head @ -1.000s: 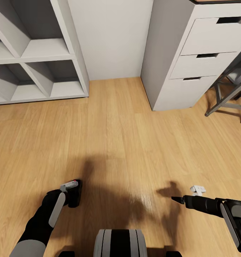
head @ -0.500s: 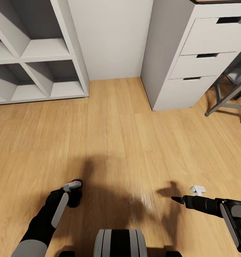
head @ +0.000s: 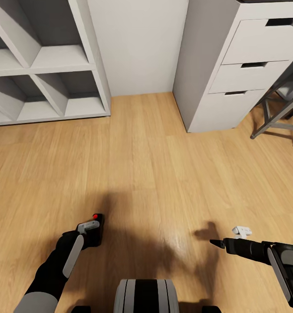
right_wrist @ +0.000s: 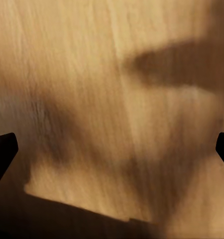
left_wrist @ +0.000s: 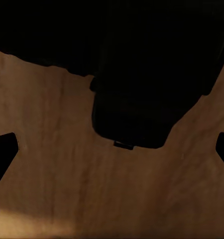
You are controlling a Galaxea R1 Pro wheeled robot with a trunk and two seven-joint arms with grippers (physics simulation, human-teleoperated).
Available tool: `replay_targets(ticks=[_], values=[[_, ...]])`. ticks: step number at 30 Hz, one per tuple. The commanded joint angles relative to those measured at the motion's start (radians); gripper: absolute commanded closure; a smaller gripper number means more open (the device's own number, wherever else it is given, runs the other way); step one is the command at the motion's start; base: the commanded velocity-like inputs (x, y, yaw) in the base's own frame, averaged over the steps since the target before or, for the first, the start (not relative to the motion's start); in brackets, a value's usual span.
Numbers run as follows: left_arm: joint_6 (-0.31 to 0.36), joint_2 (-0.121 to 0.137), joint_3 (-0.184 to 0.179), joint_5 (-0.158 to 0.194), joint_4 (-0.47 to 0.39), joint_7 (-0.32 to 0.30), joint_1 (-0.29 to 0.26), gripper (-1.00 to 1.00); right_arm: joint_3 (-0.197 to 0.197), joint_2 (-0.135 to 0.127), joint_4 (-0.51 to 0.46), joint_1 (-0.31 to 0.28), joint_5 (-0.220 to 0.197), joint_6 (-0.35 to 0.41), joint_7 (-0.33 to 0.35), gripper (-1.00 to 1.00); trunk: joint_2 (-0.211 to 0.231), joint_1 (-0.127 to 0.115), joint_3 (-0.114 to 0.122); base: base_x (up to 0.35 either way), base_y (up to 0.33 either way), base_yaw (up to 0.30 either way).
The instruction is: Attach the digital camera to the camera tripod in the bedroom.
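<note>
Far left: grey cube shelf (head: 46,65) against the wall. Near left: left gripper (head: 93,229) open above the digital camera (head: 95,231), red dot up, resting on the wood floor (head: 146,174). Far right: white drawer unit (head: 233,69), grey chair legs (head: 276,117) beside it. Near right: right gripper (head: 216,243) low over the floor, open and empty.

No readable text, label, brand, number or sign appears anywhere.

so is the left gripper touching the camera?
Not touching. In the head view the left gripper is open over the black camera, which lies on the floor.
</note>
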Motion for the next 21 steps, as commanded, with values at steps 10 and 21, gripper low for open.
replay_targets(ticks=[10,21], values=[[0.003,0.002,-0.001,0.009,-0.001,0.008,0.000,-1.00,-0.001,0.001,0.003,-0.001,0.001,0.006,0.002,-1.00,0.000,0.000,-0.001,-0.002,0.002,-0.041],[0.003,0.001,-0.005,0.009,0.005,0.010,0.000,-1.00,-0.001,0.000,0.003,-0.001,0.001,0.007,0.000,-1.00,0.000,0.000,-0.001,0.000,0.000,-0.189]])
